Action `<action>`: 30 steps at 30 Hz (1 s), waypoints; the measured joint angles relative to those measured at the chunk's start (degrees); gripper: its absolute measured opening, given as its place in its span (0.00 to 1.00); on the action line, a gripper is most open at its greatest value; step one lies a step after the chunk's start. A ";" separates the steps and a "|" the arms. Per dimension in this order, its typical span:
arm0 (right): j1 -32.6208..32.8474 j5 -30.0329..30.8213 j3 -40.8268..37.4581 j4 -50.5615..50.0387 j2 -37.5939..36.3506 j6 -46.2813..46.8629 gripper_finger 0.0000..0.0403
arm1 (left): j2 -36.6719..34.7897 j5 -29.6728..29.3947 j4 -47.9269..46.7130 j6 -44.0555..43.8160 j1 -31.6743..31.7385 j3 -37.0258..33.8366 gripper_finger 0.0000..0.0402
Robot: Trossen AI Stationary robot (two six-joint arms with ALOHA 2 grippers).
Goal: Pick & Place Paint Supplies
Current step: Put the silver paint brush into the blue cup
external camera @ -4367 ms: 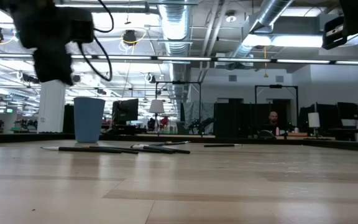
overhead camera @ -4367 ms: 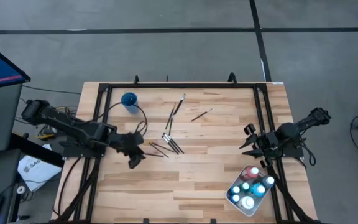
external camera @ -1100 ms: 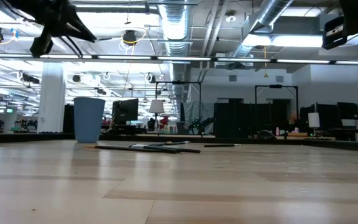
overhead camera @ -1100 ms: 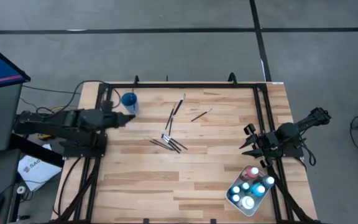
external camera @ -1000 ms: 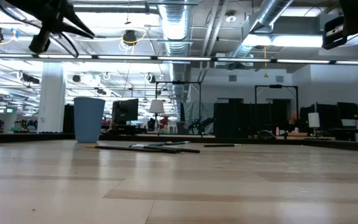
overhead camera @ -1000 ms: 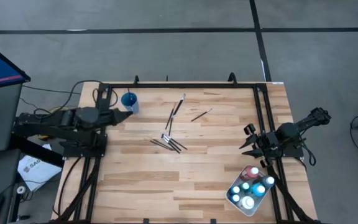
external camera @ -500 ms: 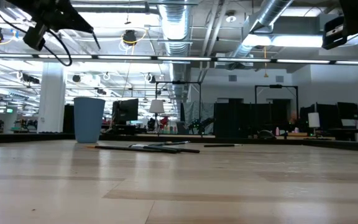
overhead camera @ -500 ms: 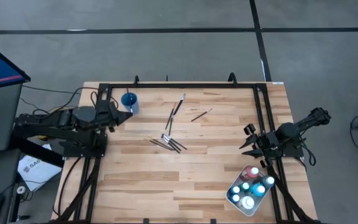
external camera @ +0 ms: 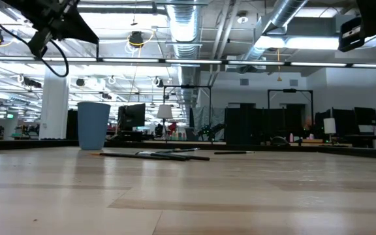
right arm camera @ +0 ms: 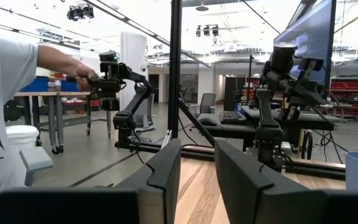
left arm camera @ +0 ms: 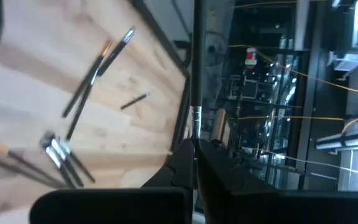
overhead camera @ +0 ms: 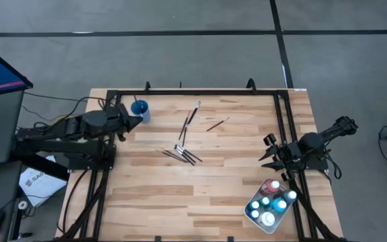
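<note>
A wooden table (overhead camera: 200,195) is filling the middle of the overhead view, with a dark robot arm reaching in from each side. The left gripper (overhead camera: 127,121) is hovering above the far left corner, just beside a blue round cup (overhead camera: 140,107) that is standing upright there; in the left wrist view its two dark fingers (left arm camera: 180,163) are closed on a thin dark-handled paintbrush. The right gripper (overhead camera: 269,153) is waiting at the right edge of the table, well apart from the brushes, and in the right wrist view its fingers (right arm camera: 166,167) are standing slightly spread around an empty gap. Thin dark-handled paintbrushes (overhead camera: 182,155) are lying flat near the table's middle: a small crossed cluster with pale tips, three brushes (overhead camera: 190,121) lying close together toward the far edge, and a single short brush (overhead camera: 218,124) lying alone just to their right. From table height the brushes are showing as a low dark line on the wood to the right of the cup (external camera: 93,125). Small paint bottles (overhead camera: 271,200) in red, blue, teal and white are standing upright, packed together, inside a white rounded-corner tray (overhead camera: 250,214) at the near right corner of the table, close to the right arm's base. The right wrist view is also showing a person in a white shirt (right arm camera: 2,112) off in the room, with a hand (right arm camera: 76,67) reaching out to another small robot arm there
</note>
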 joint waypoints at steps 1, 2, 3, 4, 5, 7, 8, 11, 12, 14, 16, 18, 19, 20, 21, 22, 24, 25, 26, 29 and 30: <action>0.02 -0.01 0.00 0.00 0.00 0.00 0.23 | 0.61 1.68 0.03 -0.62 0.33 0.00 0.00; 0.01 -0.01 0.00 0.00 0.00 0.01 0.23 | 1.26 3.26 0.03 -1.50 0.60 0.00 0.00; 0.02 -0.01 0.00 0.00 0.02 0.01 0.23 | 1.82 4.87 0.03 -2.23 0.78 0.00 0.00; 0.01 0.00 -0.02 0.00 0.02 0.00 0.23 | 2.36 6.58 0.07 -3.33 0.85 0.00 0.00; 0.00 -0.01 -0.01 0.00 0.01 0.01 0.23 | 2.86 7.64 0.03 -4.22 0.85 0.00 0.00; 0.00 -0.01 -0.02 0.00 0.01 0.01 0.23 | 3.29 8.34 -0.02 -6.08 0.85 0.00 0.00; 0.01 0.00 -0.01 0.00 0.01 -0.01 0.23 | 3.24 8.53 0.00 -6.72 0.85 0.00 0.00; 0.01 0.01 -0.01 0.00 0.01 0.00 0.23 | 2.70 8.61 0.04 -9.03 0.86 0.00 0.00; 0.01 0.00 -0.02 0.00 0.02 0.01 0.23 | 2.35 8.59 -0.19 -9.07 1.00 0.00 0.00; 0.00 0.01 0.00 0.01 0.01 0.00 0.23 | 1.91 8.94 -0.71 -9.59 1.29 0.00 0.00; 0.02 -0.01 -0.02 0.00 0.02 0.00 0.23 | 1.78 9.32 -1.82 -11.22 1.39 0.00 0.00; 0.01 0.02 0.00 0.00 0.01 0.01 0.23 | 1.84 9.47 -2.25 -12.10 1.39 0.00 0.00; 0.01 0.01 -0.01 0.00 0.02 0.00 0.23 | 1.85 9.47 -2.59 -12.22 1.39 0.00 0.00; 0.00 -0.01 -0.02 0.00 0.02 0.00 0.23 | 1.85 9.49 -2.81 -12.24 1.39 0.00 0.00; 0.00 -0.01 0.00 0.00 0.00 0.01 0.23 | 1.80 9.52 -2.74 -12.26 1.39 0.00 0.00; 0.02 0.02 -0.02 0.00 0.00 0.01 0.23 | 1.59 9.53 -2.69 -12.25 1.39 0.00 0.00; 0.00 -0.01 0.00 0.00 0.02 0.01 0.23 | 1.50 9.51 -2.61 -12.32 1.39 0.00 0.00; 0.01 0.01 0.00 0.00 0.01 0.00 0.23 | 1.50 9.17 -2.57 -12.55 1.39 0.00 0.00; 0.01 0.00 -0.01 0.00 0.01 -0.01 0.23 | 1.50 8.26 -2.60 -12.84 1.56 0.00 0.00; 0.00 0.00 -0.02 0.00 0.00 0.01 0.23 | 1.52 6.86 -2.33 -15.43 3.12 0.00 0.00; 0.01 -0.01 -0.02 0.00 0.01 0.01 0.23 | 1.52 6.89 -1.85 -16.30 3.57 0.00 0.00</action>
